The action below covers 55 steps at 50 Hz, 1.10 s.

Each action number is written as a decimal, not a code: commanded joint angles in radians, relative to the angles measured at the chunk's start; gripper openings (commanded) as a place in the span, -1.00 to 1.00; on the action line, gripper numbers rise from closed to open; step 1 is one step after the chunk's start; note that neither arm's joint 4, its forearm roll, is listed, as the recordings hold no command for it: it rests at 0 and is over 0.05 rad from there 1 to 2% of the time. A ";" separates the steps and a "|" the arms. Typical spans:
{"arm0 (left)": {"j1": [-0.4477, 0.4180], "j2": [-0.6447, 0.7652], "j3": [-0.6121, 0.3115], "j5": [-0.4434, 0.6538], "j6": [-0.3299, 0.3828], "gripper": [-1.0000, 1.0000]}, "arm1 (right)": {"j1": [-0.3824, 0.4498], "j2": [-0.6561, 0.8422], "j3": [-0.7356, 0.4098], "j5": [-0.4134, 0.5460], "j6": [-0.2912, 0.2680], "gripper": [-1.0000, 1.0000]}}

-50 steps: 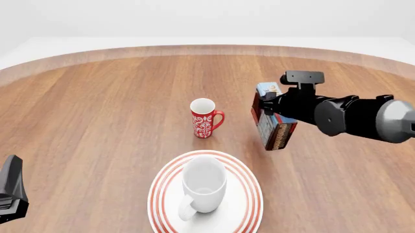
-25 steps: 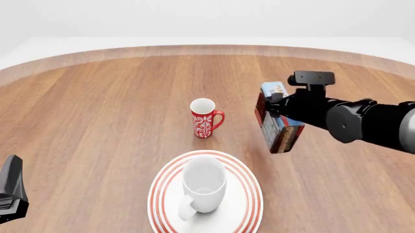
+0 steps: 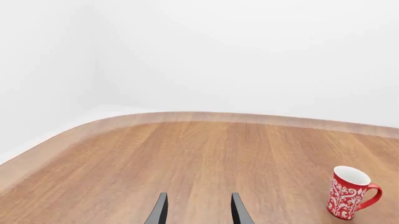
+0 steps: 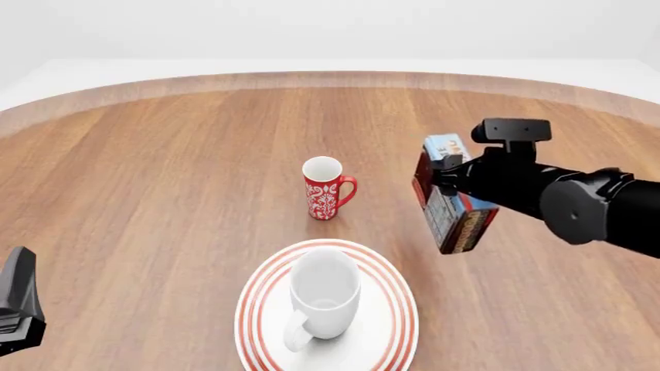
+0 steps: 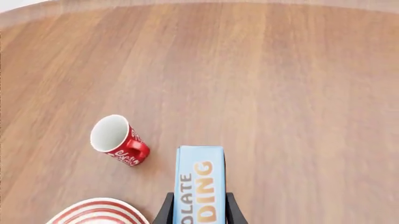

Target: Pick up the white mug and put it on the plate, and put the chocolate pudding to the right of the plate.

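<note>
White walls surround your curved wooden counter [image 4: 154, 178]. On its near edge, the plate [image 4: 387, 309] carries the white mug [image 4: 324, 297], which stands upright with its mouth up, nothing visible inside, and its handle toward you and slightly left.

Your right gripper [image 4: 446, 193] pinches the chocolate pudding [image 4: 454, 209] between both fingers and holds it off the counter, beyond the plate and to its right. The carton is tilted, its long axis running from upper left to lower right in the front view. In the right wrist view its blue lettered face [image 5: 201, 184] points toward the camera.

A red patterned mug [image 4: 326, 189] stands upright behind the plate, left of the carton and apart from it.

Your left gripper [image 3: 198, 212] is spread and holds nothing, low at the counter's near left [image 4: 15, 301].
</note>
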State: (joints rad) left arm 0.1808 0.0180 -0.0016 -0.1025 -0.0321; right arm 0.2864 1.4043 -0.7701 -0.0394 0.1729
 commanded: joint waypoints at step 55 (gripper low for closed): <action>-0.001 -0.003 0.000 0.004 0.006 1.00 | -0.077 -0.298 0.234 0.107 -0.025 -1.00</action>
State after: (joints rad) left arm 0.1800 0.0142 -0.0020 -0.0984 -0.0271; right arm 0.2304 1.1377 -0.5715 0.0614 0.1378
